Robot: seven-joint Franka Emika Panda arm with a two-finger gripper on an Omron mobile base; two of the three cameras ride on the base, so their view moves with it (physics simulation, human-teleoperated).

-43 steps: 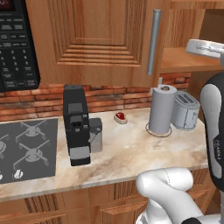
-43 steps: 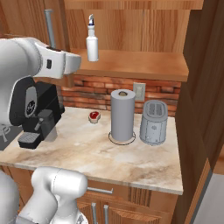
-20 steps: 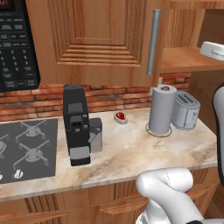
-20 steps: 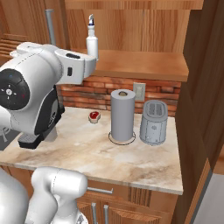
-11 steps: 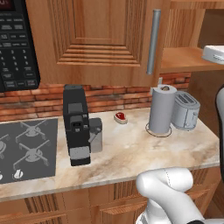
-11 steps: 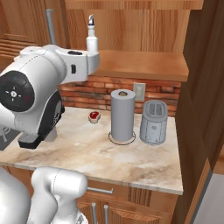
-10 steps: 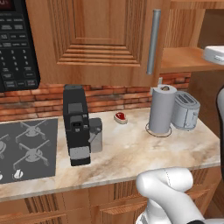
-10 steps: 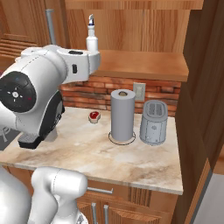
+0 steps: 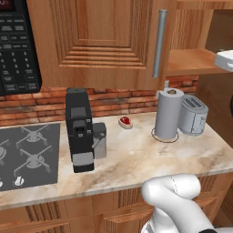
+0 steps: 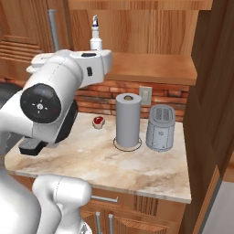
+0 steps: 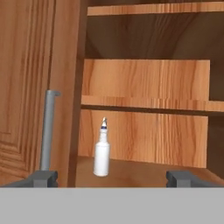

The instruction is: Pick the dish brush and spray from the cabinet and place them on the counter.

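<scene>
Since earlier frame, arm swung up toward cabinet [image 11: 65, 87]. Gripper [image 11: 111, 177] fully open, empty. Step judged: approaching spray [image 11: 102, 151]. Next: advance, straddle bottle, close.

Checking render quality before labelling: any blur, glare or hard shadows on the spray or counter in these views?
Hand view: the spray is soft-edged and low-detail, the cabinet interior dim toward the top, no glare. Right base view: sharp; the arm covers the spray's lower body, and the paper towel roll throws only a faint shadow on the counter. Left base view: even flat light, no blur.
</scene>
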